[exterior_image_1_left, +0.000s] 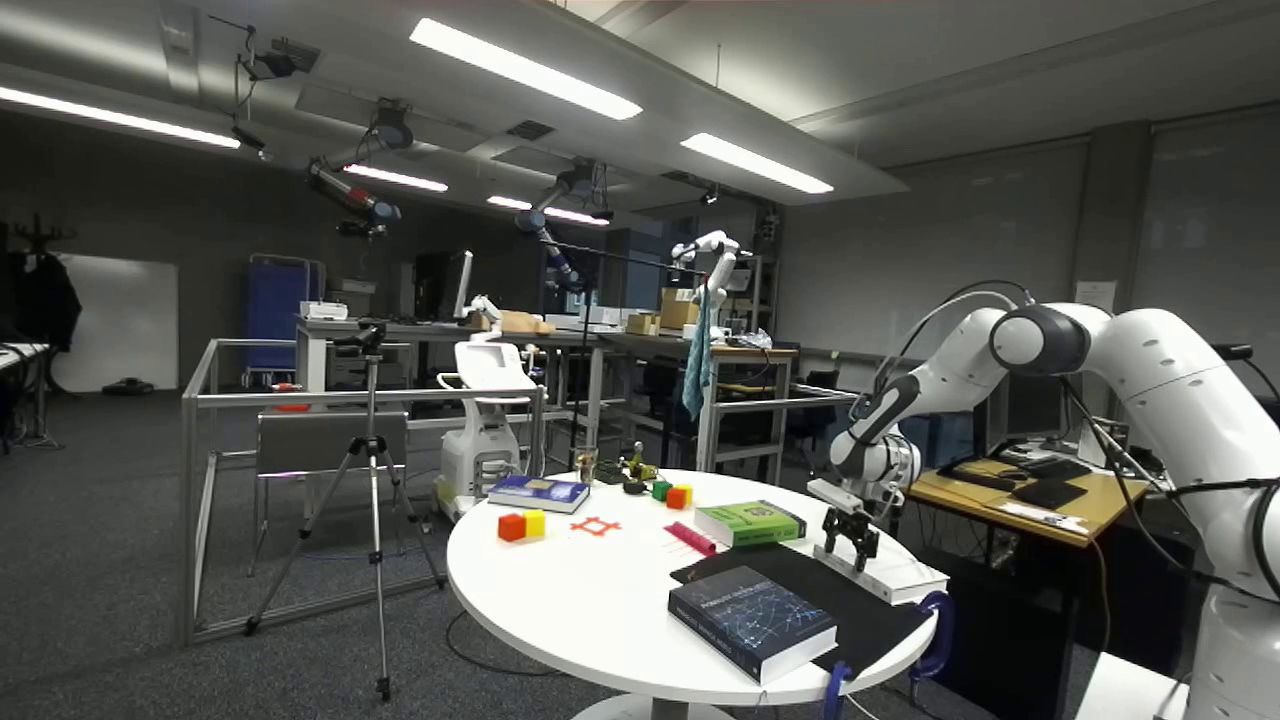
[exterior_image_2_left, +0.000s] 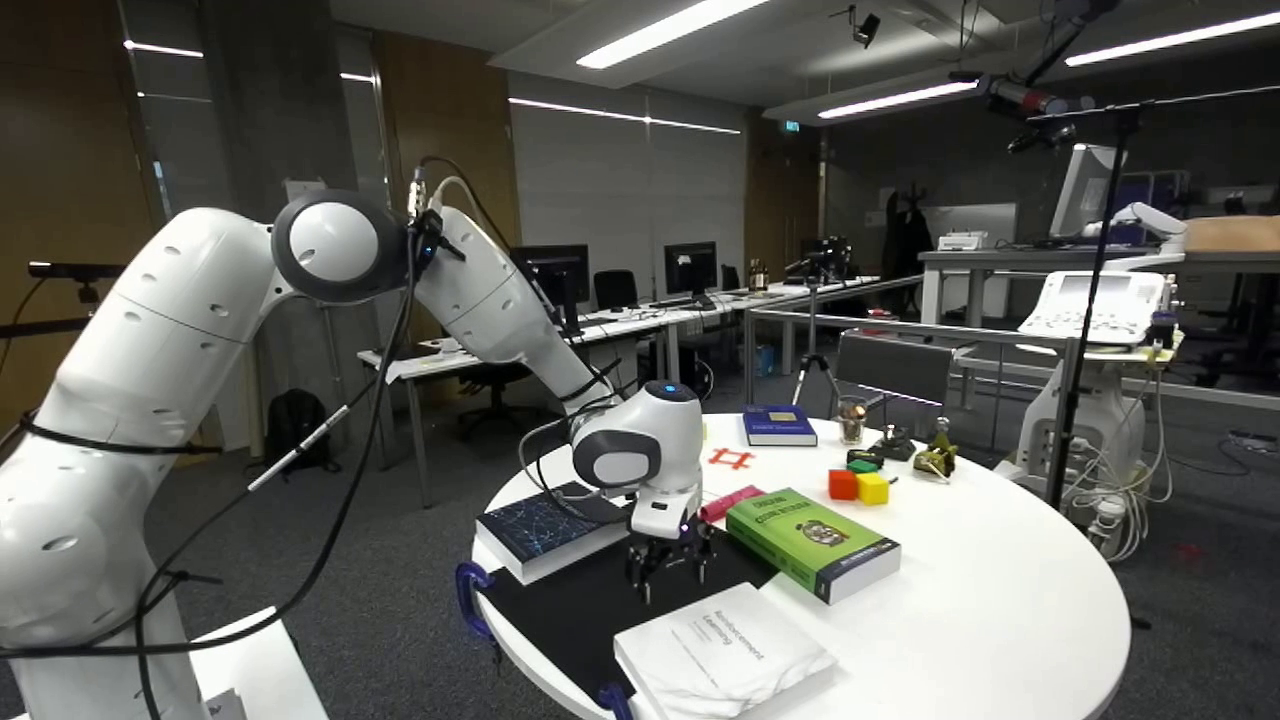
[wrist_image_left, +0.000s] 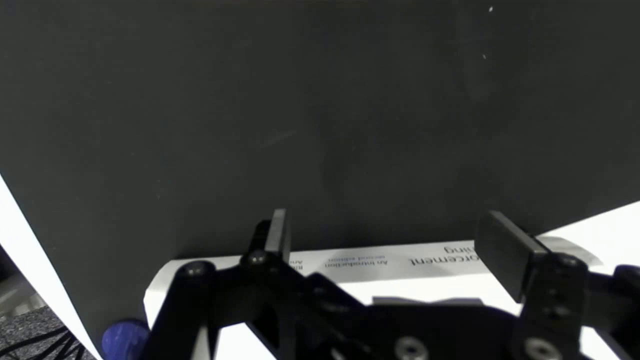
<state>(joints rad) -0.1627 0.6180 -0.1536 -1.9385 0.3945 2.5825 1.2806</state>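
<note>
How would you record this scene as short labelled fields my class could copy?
Table: round, white
Arm: mostly white, bent over the table
Pincer: open, pointing down, holding nothing
Nearest book: white book
Other books: dark book, green book, blue book
Black mat: on the table
Blocks: red, yellow, green
Clamps: blue, at the table's edge

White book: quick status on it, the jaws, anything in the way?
Jaws open, nothing gripped. White book close by, lying flat at edge of black mat. Possible snag: blue clamp near the book's corner.
</note>
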